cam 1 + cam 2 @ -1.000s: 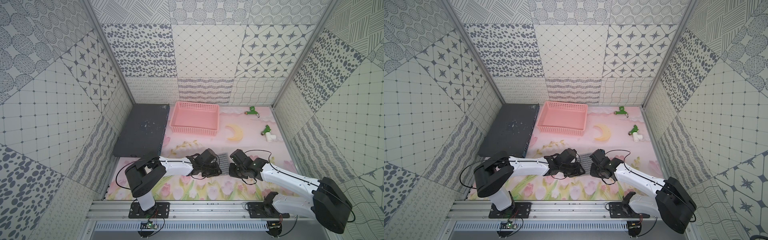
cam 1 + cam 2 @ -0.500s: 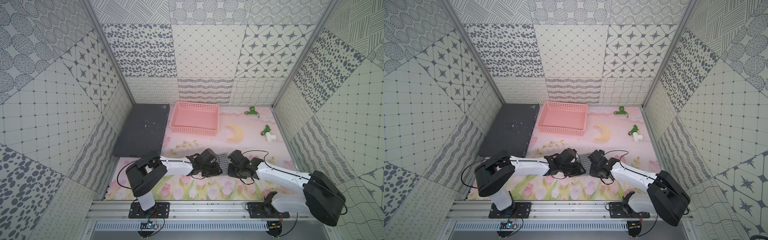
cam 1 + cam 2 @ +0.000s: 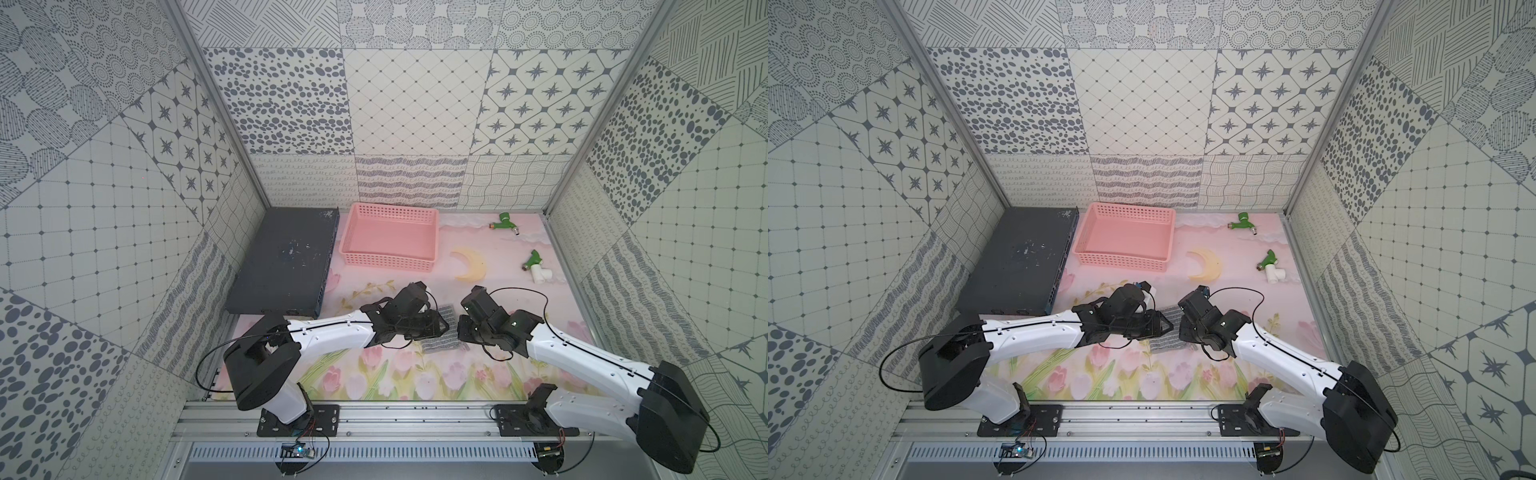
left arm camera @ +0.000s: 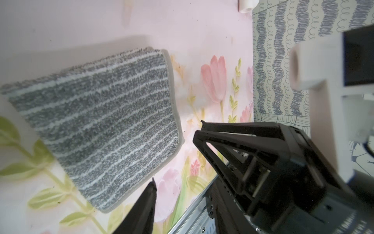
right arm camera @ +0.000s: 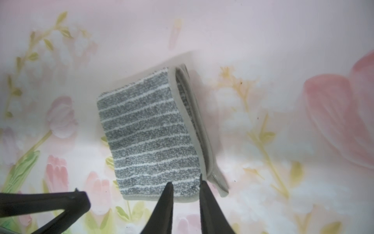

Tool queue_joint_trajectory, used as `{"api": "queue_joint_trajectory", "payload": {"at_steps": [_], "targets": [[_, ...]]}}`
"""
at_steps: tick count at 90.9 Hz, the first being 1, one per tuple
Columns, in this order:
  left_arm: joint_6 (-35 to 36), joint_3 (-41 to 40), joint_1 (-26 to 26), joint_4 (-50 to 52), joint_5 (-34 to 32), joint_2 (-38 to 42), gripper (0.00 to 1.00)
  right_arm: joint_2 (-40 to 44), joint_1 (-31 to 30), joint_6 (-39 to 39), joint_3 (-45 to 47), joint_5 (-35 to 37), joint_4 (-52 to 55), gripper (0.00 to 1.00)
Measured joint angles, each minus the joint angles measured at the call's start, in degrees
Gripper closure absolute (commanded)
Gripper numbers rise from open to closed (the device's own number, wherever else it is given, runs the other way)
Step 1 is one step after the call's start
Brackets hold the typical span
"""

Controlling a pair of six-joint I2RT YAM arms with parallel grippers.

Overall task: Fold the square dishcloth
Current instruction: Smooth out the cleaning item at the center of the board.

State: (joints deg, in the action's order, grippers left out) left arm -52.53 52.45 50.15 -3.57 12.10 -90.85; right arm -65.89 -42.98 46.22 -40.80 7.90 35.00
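While folded dishcloth lies flat on flowered mat, just below centre in both top views, left claw gapes empty beside it; right claw, narrowly parted, hangs at its corner.

White arms — black joints

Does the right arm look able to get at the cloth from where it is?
Likely yes: the right pincer is slightly open, with its tips over a hemmed corner of the cloth, and nothing lies between them and the cloth.
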Motion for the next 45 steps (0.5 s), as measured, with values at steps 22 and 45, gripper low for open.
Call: {"api": "queue_joint_trajectory", "payload": {"at_steps": [22, 45], "targets": [[1.6, 1.9, -3.2, 1.7, -1.1, -1.7, 0.60, -6.6, 0.4, -4.0, -8.7, 1.5, 0.9, 0.79], [3.0, 3.5, -5.1, 2.5, -0.9, -6.4, 0.63, -15.5, 1.4, -6.4, -12.0, 1.6, -0.5, 0.79]]}}
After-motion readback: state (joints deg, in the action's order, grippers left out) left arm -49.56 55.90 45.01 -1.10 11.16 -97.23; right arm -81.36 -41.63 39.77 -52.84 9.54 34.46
